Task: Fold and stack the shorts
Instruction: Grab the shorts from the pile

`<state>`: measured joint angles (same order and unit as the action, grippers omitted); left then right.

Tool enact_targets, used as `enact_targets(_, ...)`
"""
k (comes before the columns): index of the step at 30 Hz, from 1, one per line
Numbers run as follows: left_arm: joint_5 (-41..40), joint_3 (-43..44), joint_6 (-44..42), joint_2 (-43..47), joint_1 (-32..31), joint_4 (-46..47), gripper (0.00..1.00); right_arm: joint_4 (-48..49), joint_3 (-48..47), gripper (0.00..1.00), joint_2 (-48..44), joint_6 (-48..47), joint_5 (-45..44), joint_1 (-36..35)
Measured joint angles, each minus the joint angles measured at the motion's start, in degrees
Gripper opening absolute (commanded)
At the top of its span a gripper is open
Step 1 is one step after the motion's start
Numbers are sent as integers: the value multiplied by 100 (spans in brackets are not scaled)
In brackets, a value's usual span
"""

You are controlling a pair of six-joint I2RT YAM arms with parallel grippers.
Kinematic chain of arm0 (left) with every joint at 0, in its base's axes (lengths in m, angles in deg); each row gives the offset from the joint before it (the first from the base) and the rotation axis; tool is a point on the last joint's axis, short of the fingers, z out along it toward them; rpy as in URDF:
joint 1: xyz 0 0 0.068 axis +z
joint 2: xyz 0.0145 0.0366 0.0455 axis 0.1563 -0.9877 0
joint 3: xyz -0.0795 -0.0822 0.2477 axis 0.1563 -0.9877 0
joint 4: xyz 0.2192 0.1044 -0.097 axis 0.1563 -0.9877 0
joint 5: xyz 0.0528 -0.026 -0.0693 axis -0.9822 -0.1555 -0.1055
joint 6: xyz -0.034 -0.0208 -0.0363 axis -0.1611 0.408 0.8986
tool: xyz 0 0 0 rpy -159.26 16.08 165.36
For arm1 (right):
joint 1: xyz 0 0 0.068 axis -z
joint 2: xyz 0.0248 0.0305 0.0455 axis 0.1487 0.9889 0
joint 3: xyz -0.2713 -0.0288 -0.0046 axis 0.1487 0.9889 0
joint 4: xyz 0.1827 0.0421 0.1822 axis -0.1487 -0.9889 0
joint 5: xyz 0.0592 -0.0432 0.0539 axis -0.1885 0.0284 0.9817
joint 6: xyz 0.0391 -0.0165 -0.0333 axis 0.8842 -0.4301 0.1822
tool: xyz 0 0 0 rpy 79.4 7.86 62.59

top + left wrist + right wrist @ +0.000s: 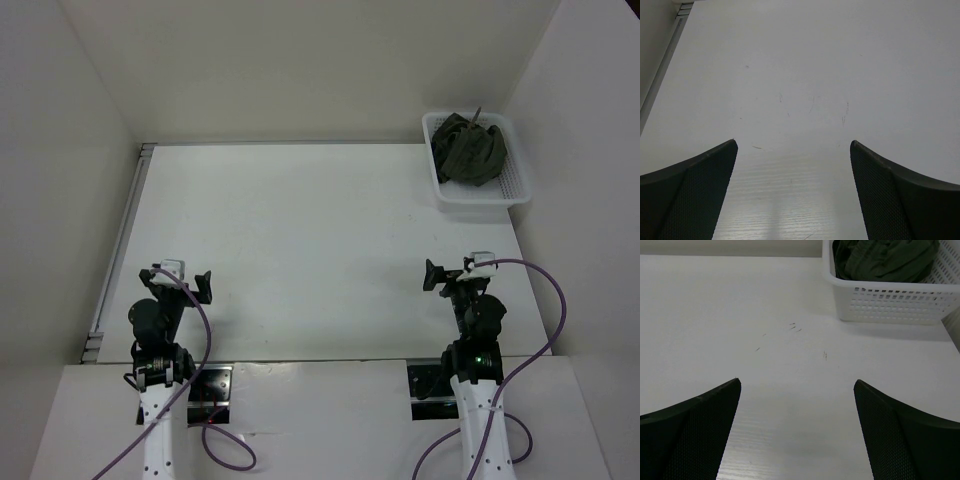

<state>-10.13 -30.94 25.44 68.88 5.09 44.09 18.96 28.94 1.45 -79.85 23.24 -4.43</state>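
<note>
The dark olive-green shorts (468,150) lie crumpled in a white mesh basket (480,196) at the table's far right corner. They also show at the top of the right wrist view (890,260), inside the basket (890,302). My left gripper (181,281) is open and empty near the front left of the table; its fingers (695,195) frame bare tabletop. My right gripper (455,275) is open and empty near the front right, well short of the basket; its fingers (905,440) frame bare tabletop.
White walls enclose the table on the left, back and right. A metal rail (120,250) runs along the table's left edge, also seen in the left wrist view (662,75). Purple cables (545,330) loop from both arms at the near edge.
</note>
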Motion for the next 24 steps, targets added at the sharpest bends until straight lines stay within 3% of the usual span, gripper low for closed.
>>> enact_targets(3, 59, 0, 0, 0, 0, 0, 100, 0, 0, 98, 0, -7, 31, 2)
enact_targets(6, 903, 0, 0, -2, 2, -98, 100, 42, 0, 100, 0, -951, 1012, 17)
enact_targets(7, 1368, 2, -2, -2, 0, -127, 100, 52, 0, 100, 0, -1622, 1451, 20)
enact_targets(9, 2430, 35, 4, 4, -7, -452, 100, -131, -11, 99, -7, -4395, 2498, 31)
enact_targets(12, 3539, 4, 15, 0, -87, -529, 100, -299, 13, 99, -11, -7355, 3180, 0)
enact_targets(14, 3945, 0, 20, -15, -164, -177, 100, -90, 20, 99, -11, -8349, 3388, 0)
enact_targets(17, 4192, 61, 22, -319, -356, 691, 100, 667, 7, 99, 138, -8950, 3637, 0)
enact_targets(20, 4135, 728, 26, -1891, -658, 1043, 100, 1032, -459, 99, 1257, -9230, 3703, -22)
enact_targets(22, 3803, 1884, 9, -3624, -988, 931, 100, 1137, -1405, 99, 2837, -9136, 3515, -155)
enact_targets(24, 3110, 3580, 24, -5353, -1523, 949, 100, 1351, -2889, 99, 4649, -8485, 2911, -448)
